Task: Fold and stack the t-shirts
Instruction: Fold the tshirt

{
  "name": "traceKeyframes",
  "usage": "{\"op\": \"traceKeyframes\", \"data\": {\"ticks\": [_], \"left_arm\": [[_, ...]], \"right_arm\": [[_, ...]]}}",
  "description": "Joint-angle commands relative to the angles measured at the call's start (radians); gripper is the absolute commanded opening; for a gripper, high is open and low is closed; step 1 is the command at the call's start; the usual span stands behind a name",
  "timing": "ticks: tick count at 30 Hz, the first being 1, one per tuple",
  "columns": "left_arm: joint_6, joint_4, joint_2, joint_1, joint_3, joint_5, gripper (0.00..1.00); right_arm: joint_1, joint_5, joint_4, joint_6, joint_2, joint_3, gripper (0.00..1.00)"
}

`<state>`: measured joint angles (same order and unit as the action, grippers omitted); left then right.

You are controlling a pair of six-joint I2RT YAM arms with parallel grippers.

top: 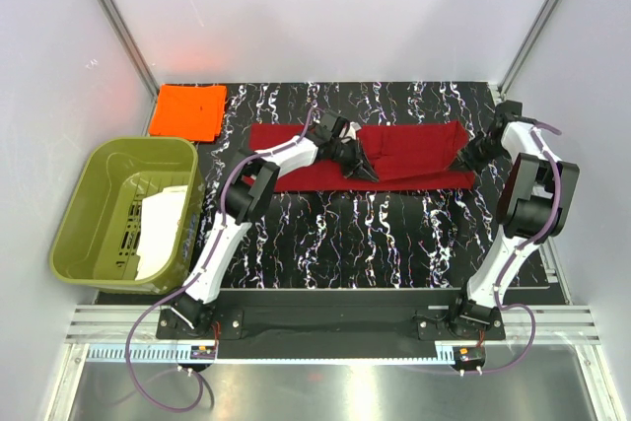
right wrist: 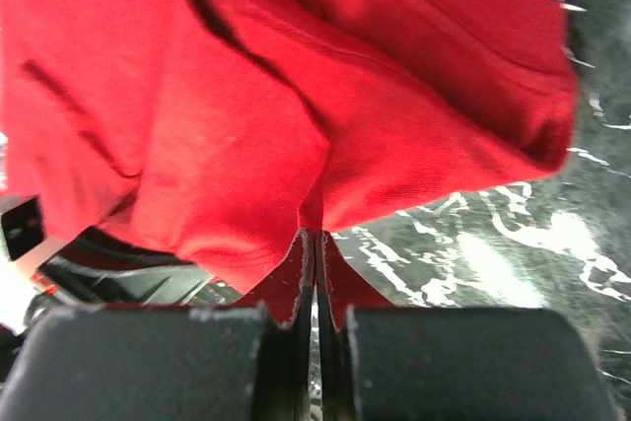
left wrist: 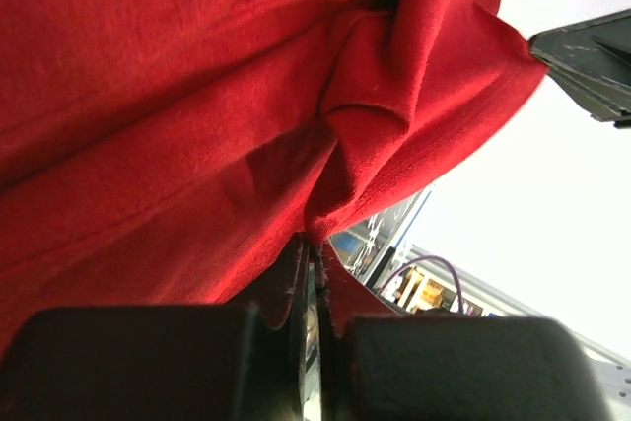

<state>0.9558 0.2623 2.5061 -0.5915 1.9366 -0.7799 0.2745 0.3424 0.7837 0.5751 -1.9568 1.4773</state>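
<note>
The dark crimson red t-shirt (top: 414,150) lies as a long band across the black marbled mat (top: 375,234). My left gripper (top: 357,157) is shut on a fold of it near the middle. The left wrist view shows the red cloth (left wrist: 197,115) pinched between the jaws. My right gripper (top: 471,153) is shut on the shirt's right end. The right wrist view shows the red cloth (right wrist: 296,96) bunched at the jaws. The bright orange t-shirt (top: 187,110) lies folded at the far left corner.
An olive-green plastic tub (top: 99,244) with a white item (top: 158,234) inside stands left of the mat. White walls enclose the back and sides. A metal rail (top: 325,327) runs along the near edge.
</note>
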Motion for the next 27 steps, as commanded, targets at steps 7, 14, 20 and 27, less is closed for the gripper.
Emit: {"op": "traceKeyframes", "data": {"ticks": [7, 14, 20, 27], "left_arm": [[-0.219, 0.139, -0.167, 0.038, -0.001, 0.042, 0.40], [-0.240, 0.054, -0.135, 0.070, 0.068, 0.061, 0.24], [-0.192, -0.035, -0.090, 0.021, 0.061, 0.076, 0.03], [-0.187, 0.000, -0.053, -0.047, 0.101, 0.224, 0.00]], "right_arm": [[0.005, -0.158, 0.065, -0.047, 0.058, 0.001, 0.21], [0.005, -0.131, 0.072, -0.066, 0.059, 0.081, 0.40], [0.003, -0.109, 0.049, -0.040, 0.070, 0.115, 0.40], [0.003, -0.065, 0.006, -0.014, 0.064, 0.100, 0.39]]}}
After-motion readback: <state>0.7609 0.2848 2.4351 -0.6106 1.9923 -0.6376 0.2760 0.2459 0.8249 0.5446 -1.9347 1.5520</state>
